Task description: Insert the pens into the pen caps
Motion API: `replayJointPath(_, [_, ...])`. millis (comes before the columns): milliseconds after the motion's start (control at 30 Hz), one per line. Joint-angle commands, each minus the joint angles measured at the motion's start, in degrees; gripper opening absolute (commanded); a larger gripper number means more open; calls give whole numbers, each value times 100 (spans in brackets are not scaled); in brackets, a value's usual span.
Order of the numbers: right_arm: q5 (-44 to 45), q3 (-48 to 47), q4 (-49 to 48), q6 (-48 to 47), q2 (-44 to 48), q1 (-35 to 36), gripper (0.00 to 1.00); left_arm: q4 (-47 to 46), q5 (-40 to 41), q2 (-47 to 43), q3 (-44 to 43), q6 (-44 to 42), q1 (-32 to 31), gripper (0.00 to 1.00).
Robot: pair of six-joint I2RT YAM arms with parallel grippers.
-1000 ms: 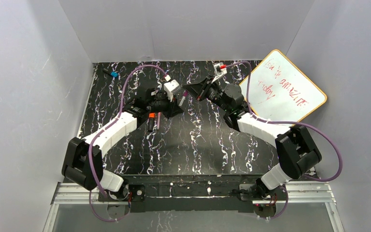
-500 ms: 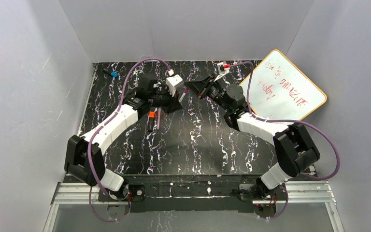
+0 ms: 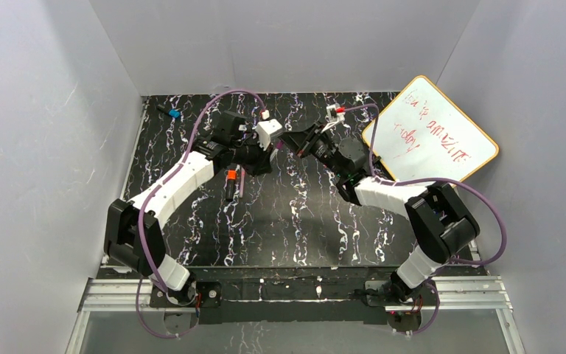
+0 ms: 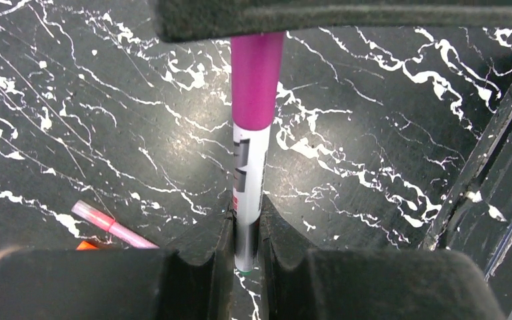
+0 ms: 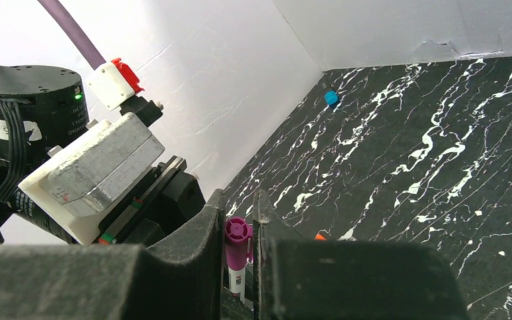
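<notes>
My left gripper (image 4: 247,215) is shut on the white-grey pen (image 4: 248,180) and holds it above the table. A magenta cap (image 4: 257,80) sits on the pen's far end. My right gripper (image 5: 239,215) is shut on that magenta cap (image 5: 237,235). In the top view the two grippers meet tip to tip, left (image 3: 268,150) and right (image 3: 292,144), with the pen (image 3: 276,147) between them. A black pen with an orange end (image 3: 230,184) and a magenta-purple pen (image 3: 241,181) lie on the table below the left gripper. A pink piece (image 4: 110,225) shows beside an orange one (image 4: 84,245).
A small black blue-ended item (image 3: 169,113) lies at the far left corner and also shows in the right wrist view (image 5: 332,98). A whiteboard (image 3: 431,136) leans at the far right. White walls enclose the black marbled table (image 3: 302,221).
Both grippers have stayed about where they were. The left wrist has turned a little. Pen and cap stay held throughout.
</notes>
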State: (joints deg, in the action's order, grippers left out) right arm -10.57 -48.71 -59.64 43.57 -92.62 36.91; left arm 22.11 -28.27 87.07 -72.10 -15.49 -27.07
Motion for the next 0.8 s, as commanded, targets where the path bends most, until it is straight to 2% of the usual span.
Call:
replayJointPath(0, [-1505, 379, 774, 284, -351, 833, 1, -1397, 172, -161, -818, -129, 18, 0])
replayJointPath(467, [-1631, 379, 646, 498, -771, 1352, 1, -1586, 433, -164, -1201, -285, 149, 0])
replayJointPath(667, [-1681, 338, 633, 530, -917, 1516, 1, -2168, 348, -324, -1073, -4, 299, 0])
replayJointPath(767, [-1702, 297, 635, 549, -986, 1572, 1, -2914, 279, -488, -827, 307, 399, 0])
